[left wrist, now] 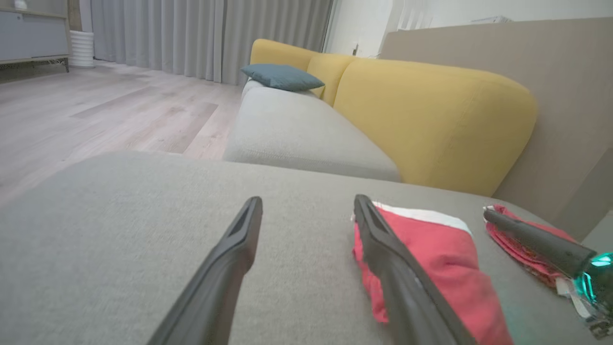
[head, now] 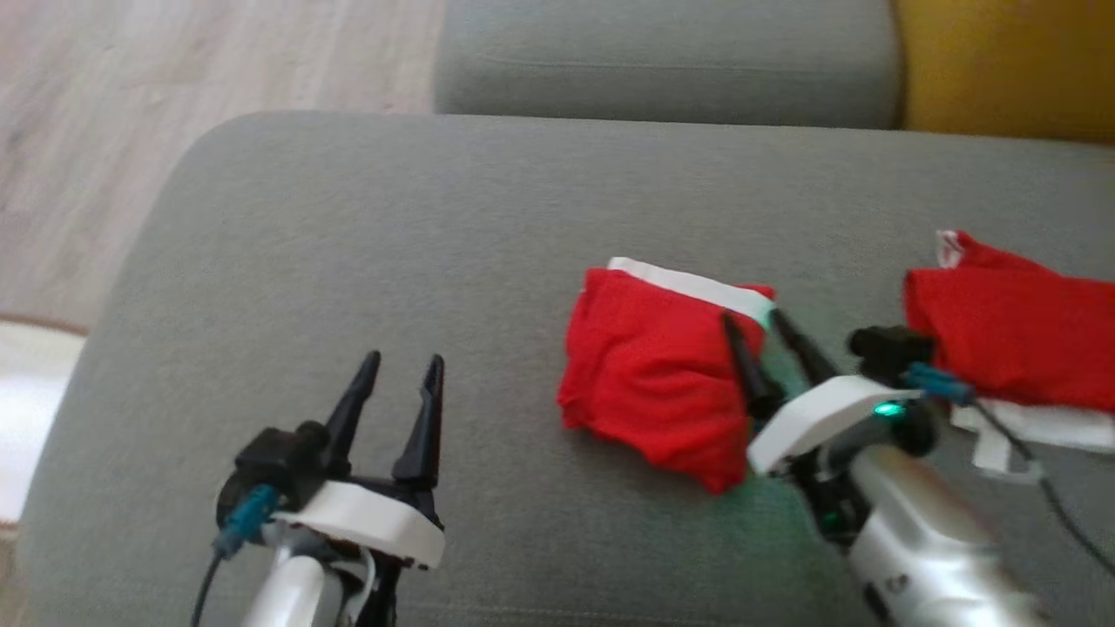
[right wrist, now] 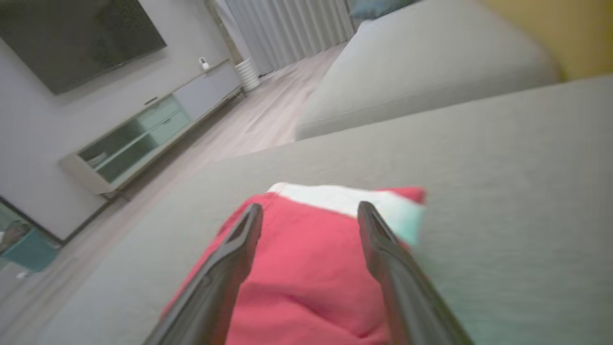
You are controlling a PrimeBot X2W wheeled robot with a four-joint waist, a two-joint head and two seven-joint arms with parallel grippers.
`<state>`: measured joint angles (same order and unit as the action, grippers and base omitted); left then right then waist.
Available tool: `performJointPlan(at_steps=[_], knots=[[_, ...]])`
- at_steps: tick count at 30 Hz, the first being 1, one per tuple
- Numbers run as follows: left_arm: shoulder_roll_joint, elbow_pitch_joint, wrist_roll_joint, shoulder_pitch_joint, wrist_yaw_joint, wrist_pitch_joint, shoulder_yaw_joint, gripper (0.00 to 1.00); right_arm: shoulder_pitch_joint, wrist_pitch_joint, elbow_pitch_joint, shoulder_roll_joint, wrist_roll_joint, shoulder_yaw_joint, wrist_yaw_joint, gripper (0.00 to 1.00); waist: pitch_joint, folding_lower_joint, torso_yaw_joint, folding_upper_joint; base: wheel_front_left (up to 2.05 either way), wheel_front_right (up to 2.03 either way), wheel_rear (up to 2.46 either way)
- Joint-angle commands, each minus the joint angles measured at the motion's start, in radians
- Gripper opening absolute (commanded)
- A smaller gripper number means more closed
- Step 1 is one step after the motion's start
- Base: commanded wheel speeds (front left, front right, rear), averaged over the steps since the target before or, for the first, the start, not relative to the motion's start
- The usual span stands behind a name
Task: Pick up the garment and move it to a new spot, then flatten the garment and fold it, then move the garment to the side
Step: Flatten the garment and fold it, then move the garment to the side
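The folded garment is lying on the grey cushion. The right gripper is hanging over its edge, fingers spread, likely to shift it aside; the left gripper, also spread, is hovering apart.

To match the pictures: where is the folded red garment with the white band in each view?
Head view: folded red garment, right of centre.
Left wrist view: lower right.
Right wrist view: bottom centre.
Shared landmark: second grey seat cushion, beyond it everywhere.
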<state>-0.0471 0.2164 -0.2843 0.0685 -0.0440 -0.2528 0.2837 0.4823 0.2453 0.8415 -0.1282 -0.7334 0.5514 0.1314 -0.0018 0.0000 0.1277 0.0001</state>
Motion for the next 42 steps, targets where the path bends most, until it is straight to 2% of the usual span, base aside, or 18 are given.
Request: performJointPlan(at_steps=[1, 4, 9, 15, 20, 30, 35, 42], knots=[[-0.003, -0.051, -0.005, 0.06, 0.003, -0.009, -0.041, 1.0, 0.021, 0.015, -0.031, -0.009, 0.059, -0.03, -0.001, 1.0, -0.003, 0.0, -0.048, -0.0001, 0.0, 0.0, 0.0], [-0.003, -0.085, -0.009, 0.065, 0.005, -0.009, -0.053, 1.0, -0.028, 0.016, -0.118, -0.028, 0.239, -0.182, -0.001, 1.0, -0.002, 0.0, -0.085, -0.0001, 0.0, 0.0, 0.0], [-0.003, -0.1, -0.007, 0.071, 0.008, -0.009, -0.06, 1.0, -0.193, 0.016, -0.306, 0.03, 0.49, -0.415, -0.001, 1.0, 0.001, 0.0, -0.13, -0.0001, 0.0, 0.0, 0.0], [-0.003, -0.091, 0.016, 0.067, 0.008, -0.009, -0.058, 1.0, -0.323, 0.015, -0.446, 0.073, 0.605, -0.527, -0.001, 1.0, 0.004, 0.0, -0.154, -0.0001, 0.0, 0.0, 0.0], [-0.003, -0.08, 0.02, 0.04, 0.013, -0.009, -0.062, 1.0, -0.401, -0.006, -0.533, 0.078, 0.566, -0.519, -0.001, 1.0, 0.009, 0.0, -0.157, -0.0001, 0.0, 0.0, 0.0], [-0.003, -0.069, 0.023, 0.051, 0.001, -0.009, -0.032, 1.0, -0.389, -0.056, -0.563, 0.078, 0.544, -0.481, -0.001, 1.0, 0.052, 0.0, -0.09, -0.0001, 0.0, 0.0, 0.0], [-0.003, -0.06, 0.018, 0.069, -0.006, -0.009, -0.01, 1.0, -0.337, -0.122, -0.529, 0.078, 0.484, -0.416, -0.001, 1.0, 0.104, 0.0, -0.038, -0.0001, 0.0, 0.0, 0.0], [-0.003, -0.058, 0.004, 0.104, -0.01, -0.009, 0.028, 1.0, -0.244, -0.191, -0.408, 0.078, 0.393, -0.366, -0.001, 1.0, 0.17, 0.0, 0.045, -0.0001, 0.0, 0.0, 0.0]])
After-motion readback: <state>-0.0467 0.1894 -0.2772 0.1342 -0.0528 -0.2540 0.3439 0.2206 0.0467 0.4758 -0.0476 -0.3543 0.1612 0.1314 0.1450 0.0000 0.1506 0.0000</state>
